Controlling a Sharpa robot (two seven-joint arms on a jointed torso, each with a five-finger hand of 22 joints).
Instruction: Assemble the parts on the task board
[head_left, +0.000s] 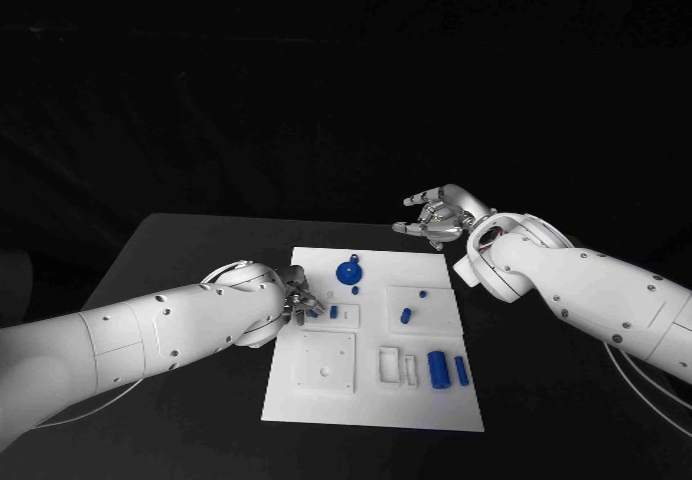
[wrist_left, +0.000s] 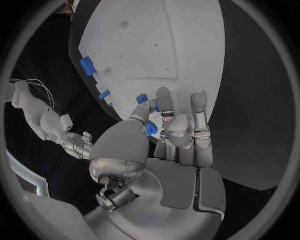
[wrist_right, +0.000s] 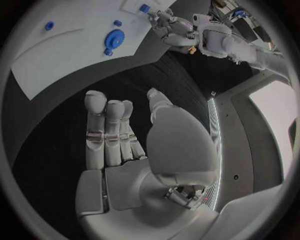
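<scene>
- Silver fingers (wrist_left: 164, 107) of the left hand (wrist_left: 164, 150) pinch a small blue part (wrist_left: 150, 129) over the flat white task board (head_left: 447, 405).
- Right hand (head_left: 437, 216) hovers beyond the board's far edge, fingers (wrist_right: 105, 130) partly bent, holding nothing.
- Round blue disc (head_left: 348, 272) lies just beyond the left fingers.
- Matte black surface (head_left: 188, 250).

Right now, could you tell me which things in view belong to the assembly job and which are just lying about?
Job:
board
blue disc
two blue cylinders on the board's near right
small blue part pinched in the left robot hand

Lying about:
Nothing loose that I can see. The right robot hand hovers open beyond the board, over the table.
</scene>
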